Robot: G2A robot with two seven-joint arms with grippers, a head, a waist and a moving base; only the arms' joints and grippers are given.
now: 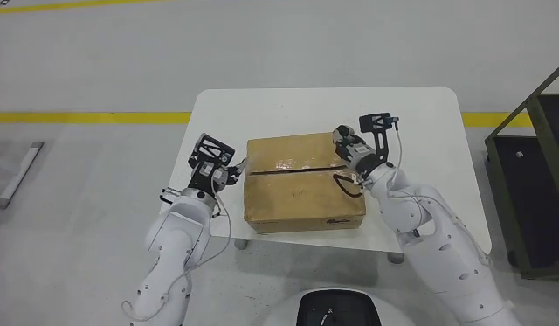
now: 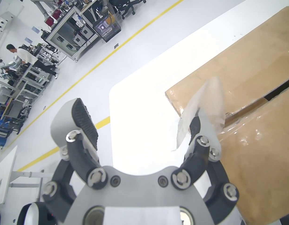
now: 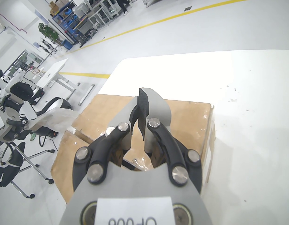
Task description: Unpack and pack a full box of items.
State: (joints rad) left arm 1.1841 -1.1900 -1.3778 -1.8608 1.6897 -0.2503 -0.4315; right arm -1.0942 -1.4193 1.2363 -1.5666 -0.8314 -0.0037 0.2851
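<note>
A brown cardboard box [image 1: 301, 182] stands in the middle of the white table [image 1: 419, 116]. Its top flaps are down, with a dark slit along the seam [image 2: 266, 98] and glossy tape remnants around it. My left gripper [image 2: 139, 118] is open beside the box's left end, level with its top edge. A crumpled strip of clear tape [image 2: 205, 104] clings to the finger nearest the box. My right gripper [image 3: 141, 108] is shut with nothing visible between its pads. It hovers over the box's right end [image 1: 345, 142].
A dark metal-framed cart [image 1: 524, 186] stands on the floor just off the table's right side. Bare tabletop lies beyond the box and to its right. The box sits close to the table's near edge.
</note>
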